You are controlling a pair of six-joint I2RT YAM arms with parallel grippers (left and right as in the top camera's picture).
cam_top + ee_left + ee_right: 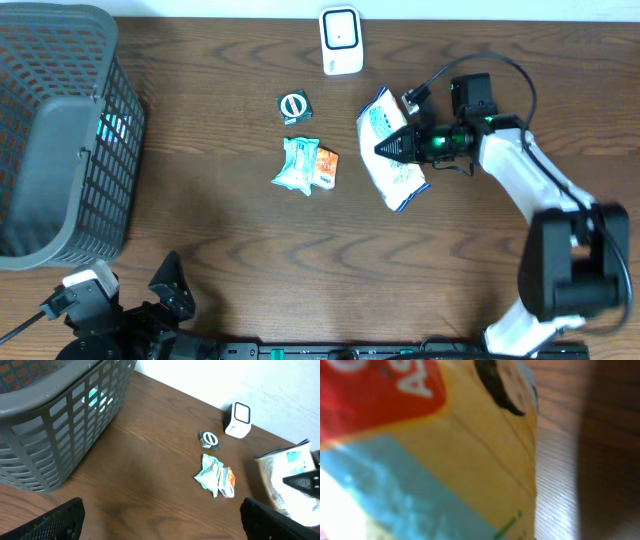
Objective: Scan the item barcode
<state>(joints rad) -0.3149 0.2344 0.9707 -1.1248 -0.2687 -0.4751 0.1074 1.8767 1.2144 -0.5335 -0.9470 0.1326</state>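
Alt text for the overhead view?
The right gripper is clamped on a white packet over a wooden table. A scanner stands at the far edge, a teal packet and an orange packet lie at centre, and a grey basket sits left.

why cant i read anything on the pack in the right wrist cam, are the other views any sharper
Right wrist: the packet sits too near the lens, its print smeared out of focus, a blown-out patch at lower left. Overhead: sharp and evenly lit, though too far for small print. Left wrist: fairly sharp, the basket looming large, the wall washed out.
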